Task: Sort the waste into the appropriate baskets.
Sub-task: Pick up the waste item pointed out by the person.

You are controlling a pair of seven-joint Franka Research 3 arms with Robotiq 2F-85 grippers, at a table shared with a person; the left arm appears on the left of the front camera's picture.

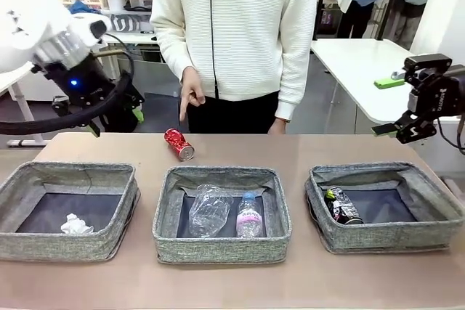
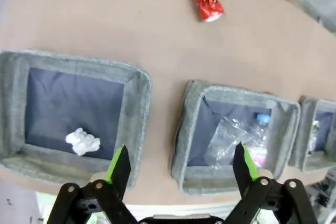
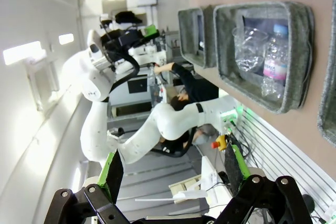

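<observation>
Grey cloth makes up the three baskets, which sit in a row on the brown table (image 1: 290,152). The left basket (image 1: 22,179) holds a crumpled white paper ball (image 1: 76,225). The middle basket (image 1: 221,250) holds a crushed clear plastic bottle (image 1: 207,210) and, just beside it, a small clear bottle with a pink label (image 1: 249,217). The words on the label are too small to read. The right basket (image 1: 436,183) holds a dark printed can (image 1: 341,206), and its print cannot be read either.

A red can (image 1: 178,144) lies on its side on the table, behind the middle basket and apart from all three. Nothing lies between it and the baskets. A person in a white sweater stands at the far side. One of the person's hands (image 1: 191,96) hangs just above the red can, and the other hand (image 1: 276,125) is at the table's far edge.

The left gripper (image 2: 178,167) is up over the left end of the table, fingers spread wide, holding nothing. From its own camera, the left and middle baskets lie below it and the red can lies beyond them. The right gripper (image 3: 173,167) is up beside the right end of the table, fingers spread wide too, with nothing between them. A white table (image 1: 356,63) stands behind.
</observation>
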